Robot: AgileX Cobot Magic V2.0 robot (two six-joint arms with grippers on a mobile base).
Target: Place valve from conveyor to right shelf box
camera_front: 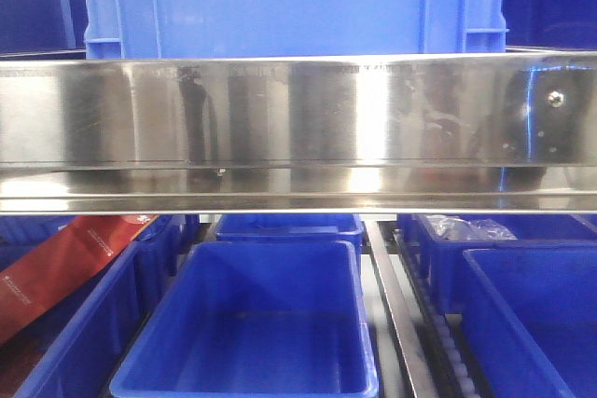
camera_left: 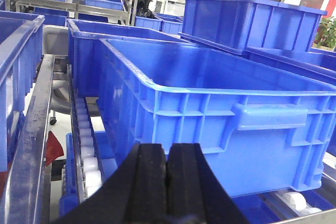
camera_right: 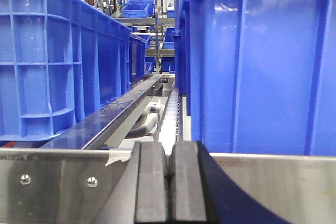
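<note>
In the exterior front-facing view, a shiny steel shelf rail (camera_front: 298,128) fills the middle of the picture, with a large blue crate (camera_front: 294,2) standing above it and open blue boxes below, among them a centre box (camera_front: 247,323) and a box at the right (camera_front: 536,319); neither the valve nor the conveyor is seen here, and no arm is shown. In the left wrist-mounted view, the left hand (camera_left: 167,184) is seen with its black pads pressed together and nothing held between them, in front of a long blue crate (camera_left: 220,114) resting on white rollers (camera_left: 84,135). In the right wrist-mounted view, the right hand (camera_right: 169,187) is likewise closed tight and empty, just above a steel rail (camera_right: 58,182), with a tall blue crate (camera_right: 262,61) directly ahead. The valve is not visible in any view, so its place cannot be told. The step in hand is judged to be reaching for the valve: the belt should first be brought into view, the picking hand opened wide before descent, and the steel rail and crate walls cleared on the way.
</note>
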